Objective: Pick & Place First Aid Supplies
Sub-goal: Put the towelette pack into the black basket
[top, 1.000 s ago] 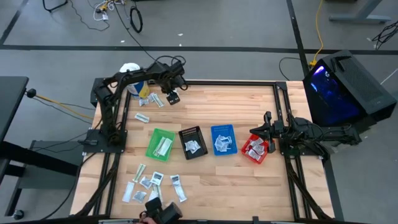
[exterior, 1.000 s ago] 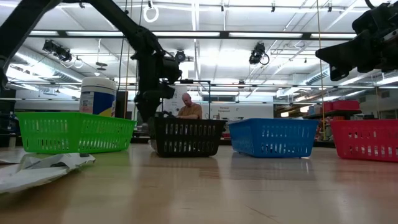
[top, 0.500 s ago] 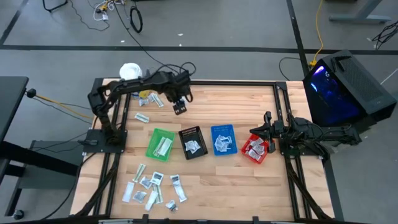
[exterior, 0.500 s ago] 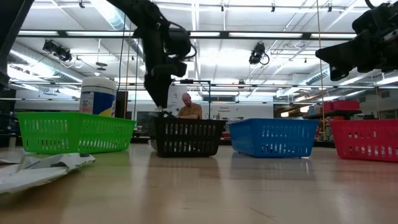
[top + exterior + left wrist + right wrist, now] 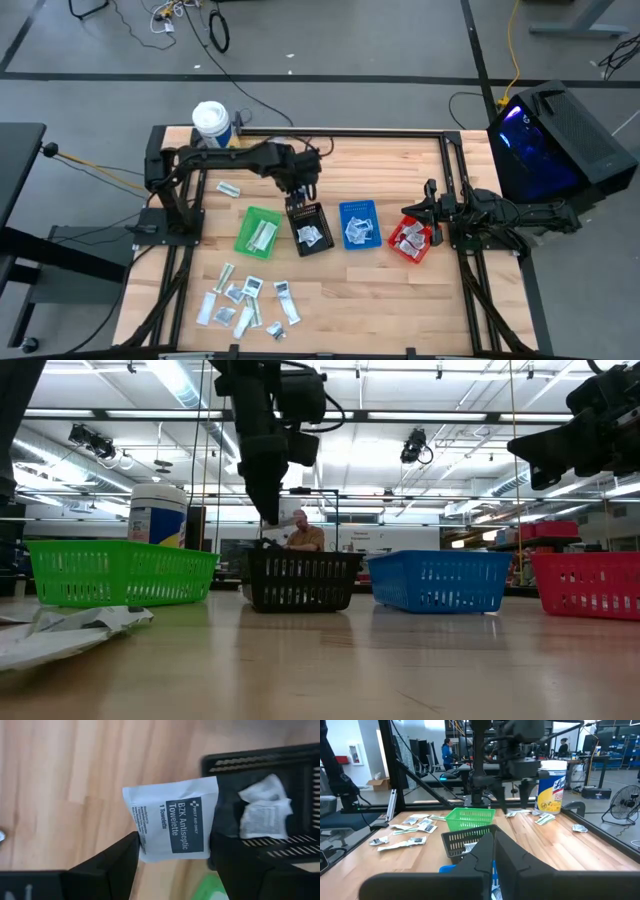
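White sachet (image 5: 172,822), dark panel printed "BZK Antiseptic Towelette", pinched at its edges between the left gripper's (image 5: 172,851) two dark fingers (image 5: 112,862). It hangs above bare wood just beside the rim of the black bin (image 5: 300,757); two crumpled white packets (image 5: 265,812) already lie in that bin.

In the high view, the left gripper (image 5: 298,192) sits at the far edge of the black bin (image 5: 309,228), arm stretched across from the table's left side. Low view shows the same gripper (image 5: 268,510) raised above the black bin (image 5: 300,580), pointing down.

Four bins in a row mid-table: green bin (image 5: 259,231), black, blue bin (image 5: 359,224), red bin (image 5: 413,240), each with pale packets inside. A loose cluster of sachets (image 5: 245,300) lies on the near left part of the table (image 5: 400,290); a single strip packet (image 5: 228,187) lies near the far left edge. White tub (image 5: 211,121) with a yellow-blue label stands at the far left corner.

Right gripper (image 5: 432,205) waits at the table's right side, above the red bin, fingers (image 5: 507,852) pressed together, holding nothing.

A person (image 5: 305,532) shows in the room beyond the black bin.
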Available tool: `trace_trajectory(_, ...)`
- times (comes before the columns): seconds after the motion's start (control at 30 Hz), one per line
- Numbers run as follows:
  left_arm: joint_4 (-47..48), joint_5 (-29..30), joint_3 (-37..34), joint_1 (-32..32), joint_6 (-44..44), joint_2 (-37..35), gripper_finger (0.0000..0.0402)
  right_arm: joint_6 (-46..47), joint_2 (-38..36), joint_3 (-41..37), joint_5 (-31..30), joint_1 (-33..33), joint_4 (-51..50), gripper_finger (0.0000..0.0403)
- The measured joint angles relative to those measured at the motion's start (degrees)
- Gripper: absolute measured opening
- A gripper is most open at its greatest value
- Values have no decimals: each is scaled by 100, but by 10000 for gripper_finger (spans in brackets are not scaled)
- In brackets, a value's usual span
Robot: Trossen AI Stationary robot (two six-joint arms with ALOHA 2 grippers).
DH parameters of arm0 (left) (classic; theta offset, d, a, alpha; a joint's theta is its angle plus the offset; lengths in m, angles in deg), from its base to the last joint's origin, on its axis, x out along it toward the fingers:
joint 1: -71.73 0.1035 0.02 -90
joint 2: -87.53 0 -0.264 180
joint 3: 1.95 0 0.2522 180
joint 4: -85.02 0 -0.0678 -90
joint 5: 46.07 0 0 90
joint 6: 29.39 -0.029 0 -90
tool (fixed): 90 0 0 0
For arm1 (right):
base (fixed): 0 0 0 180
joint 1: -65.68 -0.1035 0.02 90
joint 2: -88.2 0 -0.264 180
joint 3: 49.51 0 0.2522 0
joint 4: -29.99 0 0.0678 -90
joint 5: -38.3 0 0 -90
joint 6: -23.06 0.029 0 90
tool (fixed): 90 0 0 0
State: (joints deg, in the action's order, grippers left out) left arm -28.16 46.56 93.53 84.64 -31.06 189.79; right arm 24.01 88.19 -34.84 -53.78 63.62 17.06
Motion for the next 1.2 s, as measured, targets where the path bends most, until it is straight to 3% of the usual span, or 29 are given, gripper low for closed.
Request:
trace_trajectory(0.7,-37,5,0,-1365,648,7,248,2,0,0,0,-2,1,23)
trace_trajectory(1.2,-448,9,-4,-1458,1355,259,248,1,0,1,1,0,1,23)
